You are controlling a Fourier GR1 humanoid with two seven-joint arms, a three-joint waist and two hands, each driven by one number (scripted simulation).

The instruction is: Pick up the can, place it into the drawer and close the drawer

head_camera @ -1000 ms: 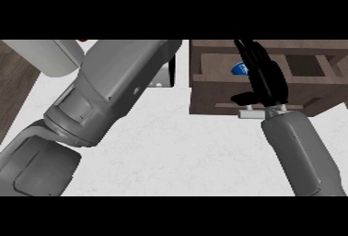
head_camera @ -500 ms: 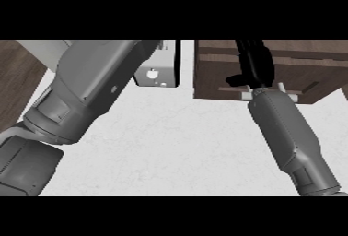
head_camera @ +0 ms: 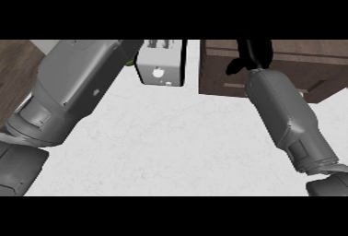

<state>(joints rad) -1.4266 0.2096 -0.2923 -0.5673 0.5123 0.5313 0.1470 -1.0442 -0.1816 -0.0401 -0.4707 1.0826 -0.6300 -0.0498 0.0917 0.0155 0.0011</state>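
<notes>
The right hand [head_camera: 250, 57] is reaching over the dark brown wooden drawer unit [head_camera: 299, 64] at the worktop's far right corner; whether its fingers are apart or curled, I cannot tell. The can is not showing anywhere, so it may be lying inside the drawer or hidden behind the hand. A can would probably be handling as a light, stiff, smooth-sided thing, best taken around its middle. The left hand is out of view, only its grey forearm [head_camera: 75, 87] crossing the white worktop [head_camera: 170, 143] beside a white boxy appliance [head_camera: 162, 64].
</notes>
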